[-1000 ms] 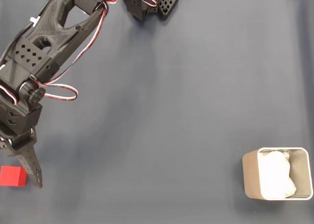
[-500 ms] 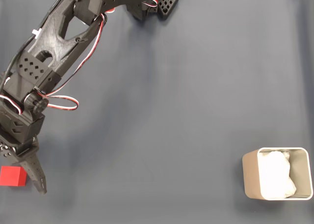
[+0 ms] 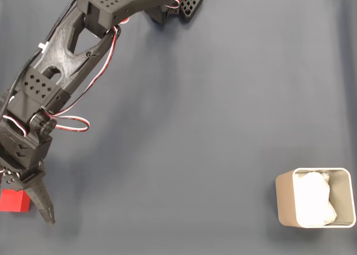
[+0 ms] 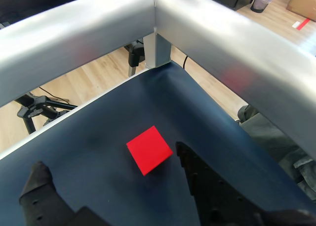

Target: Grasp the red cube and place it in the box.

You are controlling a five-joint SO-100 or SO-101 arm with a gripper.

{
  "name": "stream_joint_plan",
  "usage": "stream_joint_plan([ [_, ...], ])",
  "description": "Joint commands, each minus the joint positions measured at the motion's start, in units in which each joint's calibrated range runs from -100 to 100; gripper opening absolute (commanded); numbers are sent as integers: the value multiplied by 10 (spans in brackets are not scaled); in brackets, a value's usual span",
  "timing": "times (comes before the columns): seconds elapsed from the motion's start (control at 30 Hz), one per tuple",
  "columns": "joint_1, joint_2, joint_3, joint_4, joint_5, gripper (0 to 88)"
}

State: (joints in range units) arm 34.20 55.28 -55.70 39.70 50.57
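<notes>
So starting at the far left of the fixed view, you've got the red cube (image 3: pixel 14 200) sitting flat on the dark mat (image 3: pixel 212 126), right at the frame's left edge and low down. Your gripper (image 3: pixel 25 202) is down at the cube, with one black finger (image 3: pixel 42 202) running just beside the cube's right side; the other finger is cut off by the frame edge there, so you can't read the spread from that angle. The wrist view sorts it out: the fingers are spread wide, one stubby tip (image 4: pixel 39 179) to the left of the cube (image 4: pixel 149 150) and the long ridged one (image 4: pixel 207 186) just to the right of it, and the cube sits between them with mat showing on both sides, so nothing is pinched. The cube looks turned corner-on to the fingers in that view. Beyond the cube there you can see the silver frame rails (image 4: pixel 158 18) meeting at a corner post, with wooden floor behind. Moving right from the cube in the fixed view, the black arm (image 3: pixel 61 82) with its red and white wires slants up toward the top edge, then it's open mat, and the box (image 3: pixel 283 202) with its crumpled white paper (image 3: pixel 313 203) sits well apart from the cube, over at the lower right.
</notes>
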Motion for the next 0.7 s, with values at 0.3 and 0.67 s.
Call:
stream_joint_plan([
  [0.3,-1,37,-79,-15,-6,552],
  [0.67,-4,56,-85,-13,-7,553],
])
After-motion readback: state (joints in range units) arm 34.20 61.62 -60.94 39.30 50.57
